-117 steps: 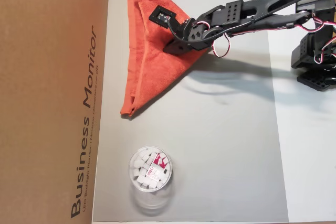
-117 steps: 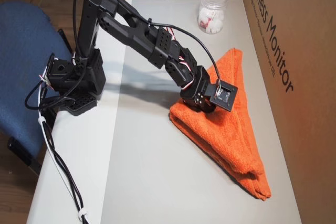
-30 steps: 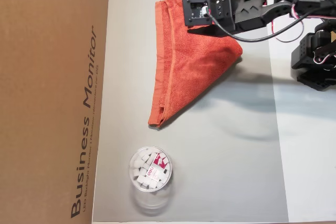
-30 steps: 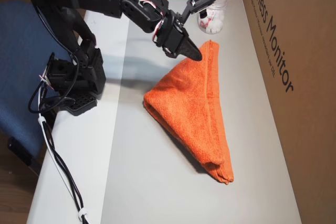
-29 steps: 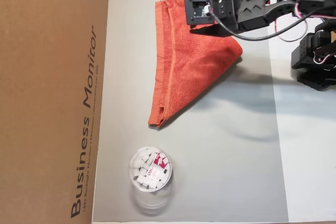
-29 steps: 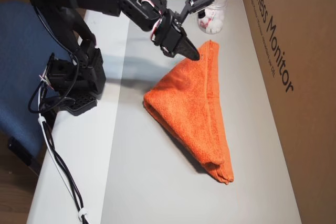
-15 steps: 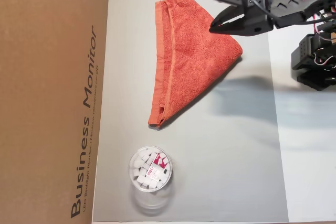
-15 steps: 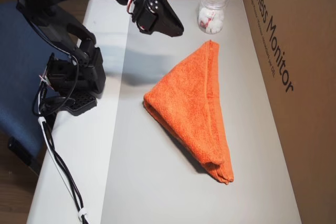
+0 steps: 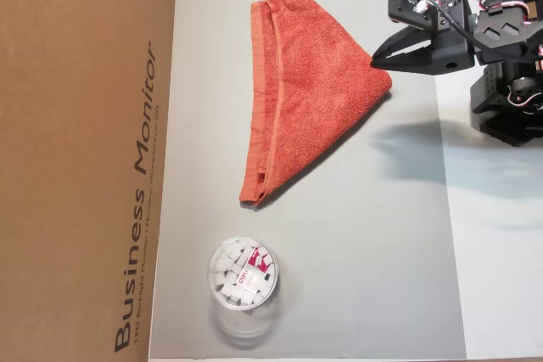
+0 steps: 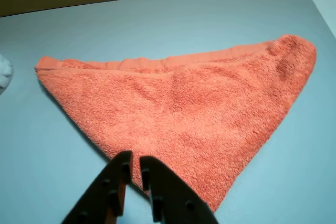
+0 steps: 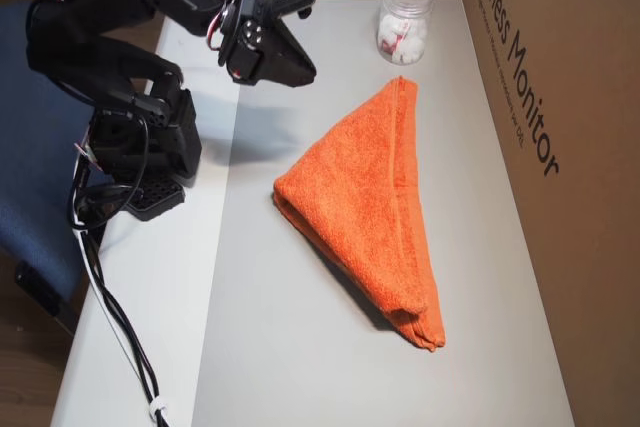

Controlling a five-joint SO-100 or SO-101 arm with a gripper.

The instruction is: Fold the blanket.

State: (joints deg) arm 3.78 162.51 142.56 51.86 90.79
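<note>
- Blanket (image 9: 305, 91) lies flat on the grey worktop (image 9: 373, 260) as a layered triangle; hemmed long edge runs beside the cardboard box (image 9: 85, 158), one end pointing at the clear tub (image 9: 243, 273)
- Pincer (image 9: 375, 63) empty, tips nearly pressed together, raised above the worktop
- In the wrist view the pincer (image 10: 132, 162) hangs just off the triangle's blunt corner; blanket lies ahead, long axis crosswise to it
- Judgement: folding looks largely done
</note>
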